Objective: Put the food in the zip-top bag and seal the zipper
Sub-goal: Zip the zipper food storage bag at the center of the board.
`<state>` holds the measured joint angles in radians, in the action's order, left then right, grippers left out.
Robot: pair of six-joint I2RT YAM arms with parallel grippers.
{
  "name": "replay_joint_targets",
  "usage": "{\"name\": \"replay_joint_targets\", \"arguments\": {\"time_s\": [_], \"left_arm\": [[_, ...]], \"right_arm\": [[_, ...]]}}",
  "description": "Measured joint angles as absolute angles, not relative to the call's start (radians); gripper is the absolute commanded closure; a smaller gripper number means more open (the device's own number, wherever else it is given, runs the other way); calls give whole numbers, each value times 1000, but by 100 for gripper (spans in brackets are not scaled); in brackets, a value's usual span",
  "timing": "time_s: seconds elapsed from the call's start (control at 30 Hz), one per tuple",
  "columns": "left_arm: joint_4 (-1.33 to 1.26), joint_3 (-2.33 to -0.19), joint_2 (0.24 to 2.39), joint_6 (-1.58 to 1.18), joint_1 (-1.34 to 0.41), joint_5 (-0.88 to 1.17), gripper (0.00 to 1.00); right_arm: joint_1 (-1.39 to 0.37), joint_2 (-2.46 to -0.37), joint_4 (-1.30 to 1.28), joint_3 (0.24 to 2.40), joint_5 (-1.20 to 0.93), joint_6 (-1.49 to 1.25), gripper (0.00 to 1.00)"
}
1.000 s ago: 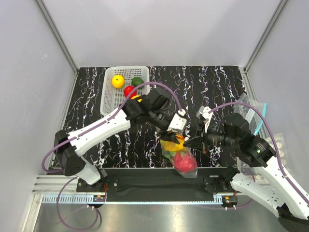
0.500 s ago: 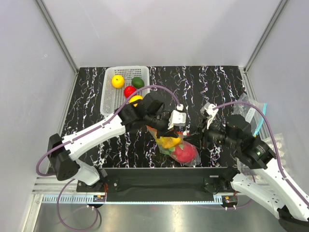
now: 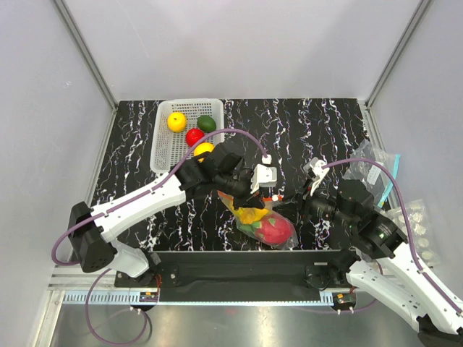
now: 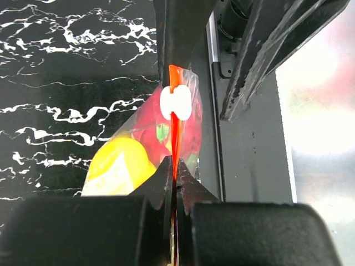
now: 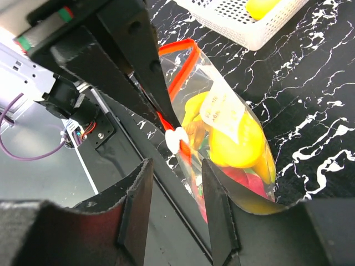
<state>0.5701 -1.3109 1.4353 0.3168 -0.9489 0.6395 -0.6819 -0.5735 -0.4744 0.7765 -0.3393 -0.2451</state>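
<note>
Left gripper: your left gripper (image 4: 175,176) is clamped on the thin red-orange zipper strip (image 4: 176,141). Its fingertips are pressed together and the strip runs up from between them.
Right gripper: your right gripper (image 5: 176,166) has its fingers spread, with nothing between them.
Slider: the small white slider tab (image 5: 176,138) sits on the zipper strip just ahead of your right fingertips, in line with the gap. In the left wrist view it lies right under one right finger; you cannot tell whether they touch.
Zipper: in the right wrist view, past the left fingers, the strip shows as two lines that part.
Bag: the clear floppy zip-top bag (image 3: 278,233) hangs from your left gripper above the near edge of the black white-veined marble table (image 3: 325,130), between your two grippers.
Food in bag: a yellow toy banana bunch (image 3: 252,214) and a pink-red dragon fruit (image 3: 273,230) are inside.
Basket: the white mesh basket (image 3: 165,148) stands at the far left, well apart from the bag. It holds a round yellow fruit (image 3: 176,121), a green fruit (image 3: 207,123), a red fruit (image 3: 194,136) and a yellow-orange fruit (image 3: 204,150), the last right beside your left arm.
Right edge: a clear bag with a teal edge (image 3: 380,170) and a clear bubbled sheet (image 3: 418,224) lie behind your right arm.
</note>
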Motion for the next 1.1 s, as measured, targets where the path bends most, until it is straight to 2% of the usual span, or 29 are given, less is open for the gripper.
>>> {"name": "replay_joint_targets", "arguments": {"time_s": [0.07, 0.23, 0.3, 0.53, 0.57, 0.67, 0.83, 1.1], "left_arm": [[573, -1311, 1430, 317, -947, 635, 100], [579, -1309, 1416, 317, -936, 632, 100], [583, -1306, 1408, 317, -934, 632, 100], [593, -1306, 1397, 316, -928, 631, 100], [594, -1306, 1396, 316, -928, 632, 95], [587, -1306, 1394, 312, -928, 632, 58], [569, -1307, 1372, 294, -928, 631, 47], [572, -1393, 1361, 258, -905, 642, 47]], "right_arm": [[-682, -585, -464, 775, -340, -247, 54], [-682, -599, -430, 760, -336, -256, 74], [-682, -598, -429, 752, -333, -262, 75], [-682, -593, -429, 751, -333, -271, 100], [-682, -591, -429, 751, -332, -273, 100], [-682, -585, -434, 751, -332, -274, 100], [-682, -583, -438, 751, -331, -269, 100], [-682, -625, -435, 777, -335, -236, 100]]}}
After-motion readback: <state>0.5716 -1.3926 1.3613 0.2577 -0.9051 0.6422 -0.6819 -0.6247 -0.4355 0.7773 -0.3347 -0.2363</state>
